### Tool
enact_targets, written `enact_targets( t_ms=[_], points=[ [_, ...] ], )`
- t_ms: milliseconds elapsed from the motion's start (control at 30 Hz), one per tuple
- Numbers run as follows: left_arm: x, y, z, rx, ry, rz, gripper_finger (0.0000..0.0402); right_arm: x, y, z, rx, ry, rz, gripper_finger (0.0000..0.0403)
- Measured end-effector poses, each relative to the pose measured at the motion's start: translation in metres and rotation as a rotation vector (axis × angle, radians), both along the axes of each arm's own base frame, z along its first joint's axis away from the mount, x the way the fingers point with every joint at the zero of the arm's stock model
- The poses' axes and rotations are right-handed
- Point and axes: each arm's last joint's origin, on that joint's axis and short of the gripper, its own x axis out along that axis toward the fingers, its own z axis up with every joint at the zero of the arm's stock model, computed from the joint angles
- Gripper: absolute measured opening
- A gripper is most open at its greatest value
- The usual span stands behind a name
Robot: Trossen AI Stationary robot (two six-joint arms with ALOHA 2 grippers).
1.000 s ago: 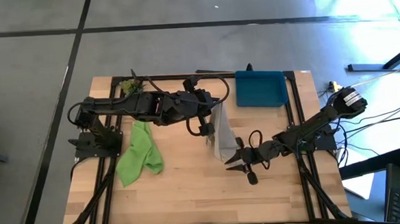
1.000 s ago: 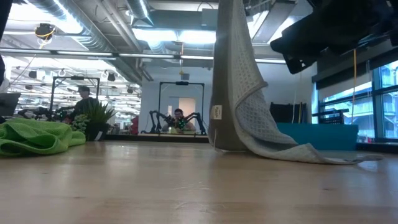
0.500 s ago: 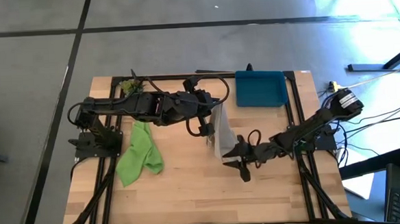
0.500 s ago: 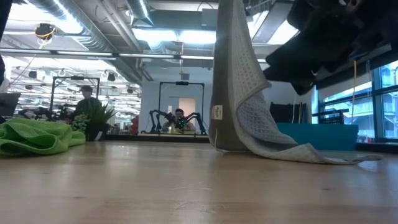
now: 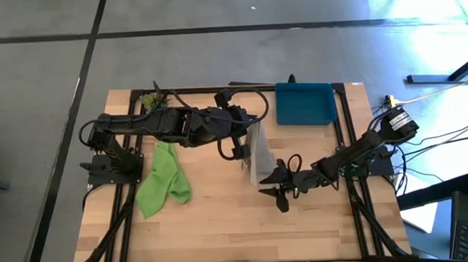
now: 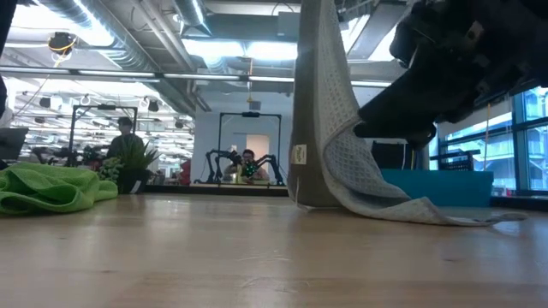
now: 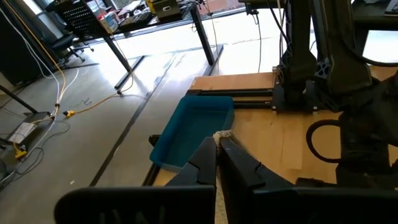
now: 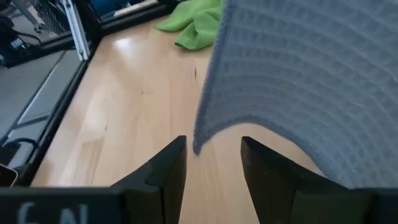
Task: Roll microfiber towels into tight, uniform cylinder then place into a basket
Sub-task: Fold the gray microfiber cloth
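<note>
Item: grey microfiber towel [image 5: 258, 155]. Soft, light, limp waffle-weave cloth. It hangs as a drape from one upper corner, and its lower end trails flat on the wooden surface [image 5: 223, 228] toward the right in the low view. Likely to sag, fold and slip out of true when moved, and unlikely to hold any shape unaided. Best taken at a free corner or along the hanging edge, where a single layer offers itself to a pinch. A small white tag [image 6: 298, 154] sits on one edge.

Item: green microfiber towel [image 5: 163, 180]. Crumpled in a heap on the left half of the surface, untouched, well apart from both grippers.

Item: basket [image 5: 305, 103]. Dark blue, at the far edge of the surface, holds nothing visible.

Left gripper [image 7: 217, 144]. Raised over the middle of the surface, arm stretched across from the left, fingers pressed together on the top corner of the grey microfiber towel.

Right gripper [image 8: 212, 167]. Arm reaches low from the right side, wrist well above the surface and tilted down. Its fingers stand apart with the towel's hanging lower edge just ahead of the gap, not visibly clamped.
</note>
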Motion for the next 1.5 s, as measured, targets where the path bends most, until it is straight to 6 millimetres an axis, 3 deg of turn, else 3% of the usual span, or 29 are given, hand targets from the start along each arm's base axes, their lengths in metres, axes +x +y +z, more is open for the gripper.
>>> enact_targets(
  t_ms=[533,700,933,1067,1333,1500],
  points=[
    [0.0,0.0,0.0,0.0,0.001,0.0,0.0,0.003,-0.003,0.001,-0.027,-0.053,-0.098,0.0144],
    [0.0,0.0,0.0,0.0,0.001,0.0,0.0,0.003,-0.002,0.001,-0.027,-0.052,-0.095,0.0105],
    [0.0,0.0,0.0,0.0,0.001,0.0,0.0,0.003,-0.002,0.001,-0.068,-0.051,-0.054,0.0013],
    [0.0,0.0,0.0,0.004,0.003,-0.001,0.0,0.003,-0.002,0.004,-0.09,-0.06,-0.04,0.0009],
    [-0.015,-0.003,0.01,0.049,0.013,0.001,0.0,-0.019,-0.011,0.053,-0.094,-0.112,0.004,0.0004],
    [-0.028,-0.001,0.008,0.003,0.065,0.039,0.0,-0.043,-0.022,0.103,-0.094,-0.066,-0.003,0.0002]
  ],
)
